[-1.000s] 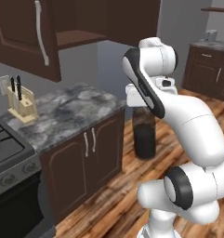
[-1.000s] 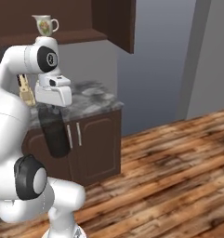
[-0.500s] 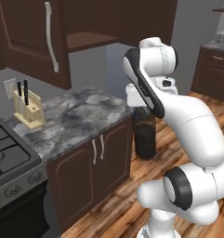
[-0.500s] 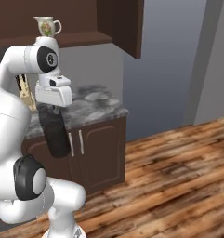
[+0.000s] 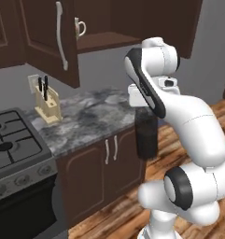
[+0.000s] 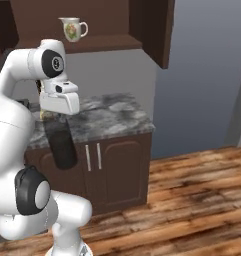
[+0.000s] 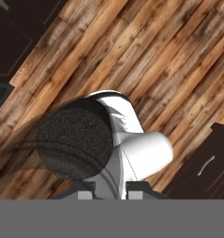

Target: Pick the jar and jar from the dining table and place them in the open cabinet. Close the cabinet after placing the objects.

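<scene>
My gripper (image 5: 145, 112) is shut on the tall dark brown-black jar (image 5: 146, 136), which hangs upright below the hand, beside the counter's front edge. The right base view has the same jar (image 6: 60, 143) under the gripper (image 6: 58, 116). Looking down in the hand view, the jar's round dark top (image 7: 76, 144) sits just beyond the gripper (image 7: 108, 193). Up and to the left, the dark wooden cabinet (image 5: 109, 41) stands open, its door (image 5: 48, 37) swung left. The cabinet shelf (image 6: 87, 45) is above the hand. The dining table is out of view.
A white floral jug (image 6: 72, 28) stands on the cabinet shelf. Below it runs a grey marbled counter (image 5: 95, 116) with a knife block (image 5: 46, 100) and a gas stove (image 5: 11, 144) at its left. Wooden floor (image 6: 192, 200) stretches to the right.
The whole scene has shifted, so the base has driven; counter and open cabinet are now nearer and more central. The arm keeps the same pose with the jar held.
</scene>
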